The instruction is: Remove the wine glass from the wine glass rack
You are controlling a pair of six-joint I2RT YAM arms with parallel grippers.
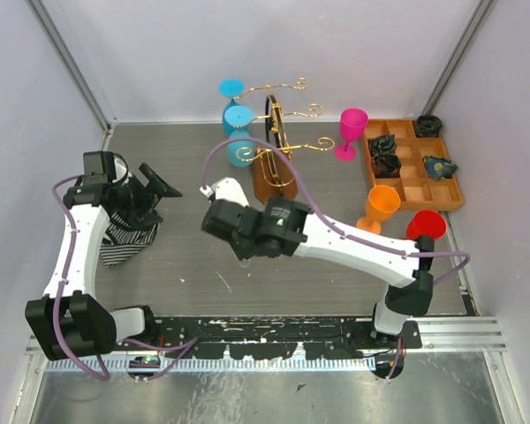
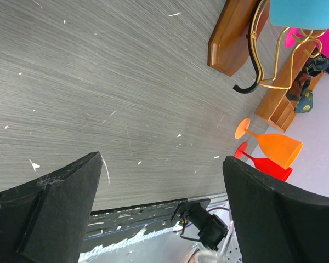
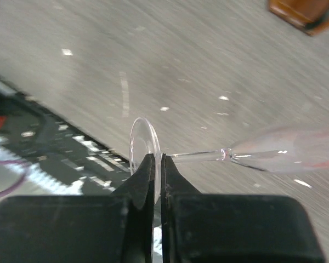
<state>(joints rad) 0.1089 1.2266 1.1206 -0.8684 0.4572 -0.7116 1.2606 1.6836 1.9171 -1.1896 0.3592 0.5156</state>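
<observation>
A: Main risk: right hand (image 3: 157, 164) is clamped on just the thin foot rim of the clear wine glass (image 3: 285, 150). Slick glass, and stem and bowl make a long lever, so it could pivot or slip out and drop to the table (image 3: 98, 55).
B: Where is it versus the hand?
A: It lies sideways, foot between the fingers and bowl out to the side, near of the wine glass rack (image 1: 278, 146) and apart from it. Left hand (image 2: 162, 161) is open, far left.

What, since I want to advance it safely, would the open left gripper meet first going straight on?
Probably the bare grey table: the left gripper tilts down at it, nothing between its jaws. The gold wire rack's brown wooden base sits off to the side, though depth is unclear.
</observation>
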